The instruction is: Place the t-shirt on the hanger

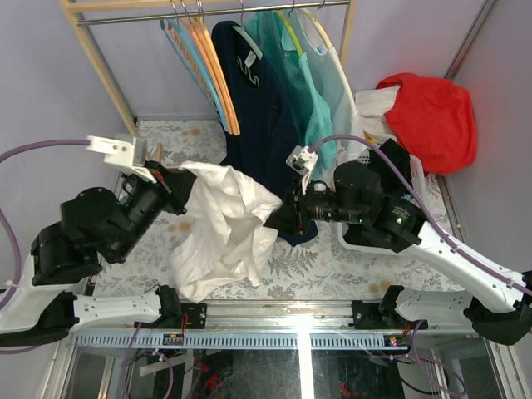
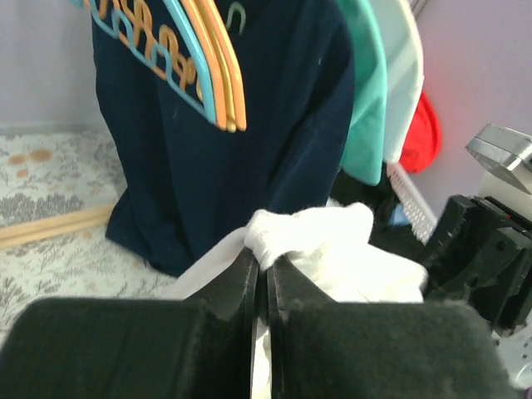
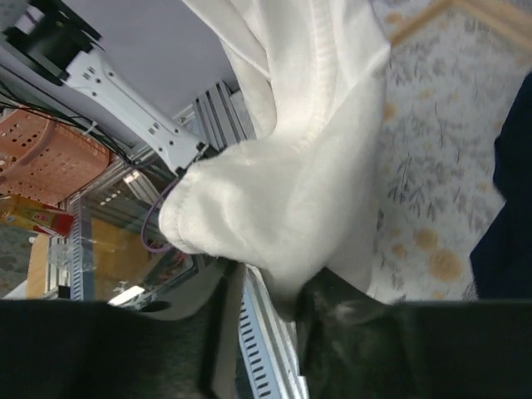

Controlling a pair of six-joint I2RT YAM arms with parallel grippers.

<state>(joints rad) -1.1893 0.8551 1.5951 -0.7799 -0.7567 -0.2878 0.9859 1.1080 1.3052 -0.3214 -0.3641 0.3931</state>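
The white t-shirt (image 1: 224, 224) hangs bunched between my two grippers above the floral table. My left gripper (image 1: 184, 187) is shut on a fold of its upper left edge; in the left wrist view the t-shirt (image 2: 332, 241) bulges out just past the pinching left gripper (image 2: 268, 270). My right gripper (image 1: 278, 218) is at the cloth's right side. In the right wrist view the right gripper (image 3: 270, 287) stands open a little, and a hem of the t-shirt (image 3: 307, 166) still lies between the fingers, against the right one. Hangers are in view on the rack at the back.
A wooden rack (image 1: 216, 12) at the back carries orange hangers (image 1: 218, 75), a light blue hanger (image 1: 187, 50), a navy shirt (image 1: 258, 108), a teal shirt (image 1: 303, 83) and a pale mint-white shirt (image 1: 341, 91). A red cloth (image 1: 432, 116) lies behind a white basket (image 1: 416, 174) at the right.
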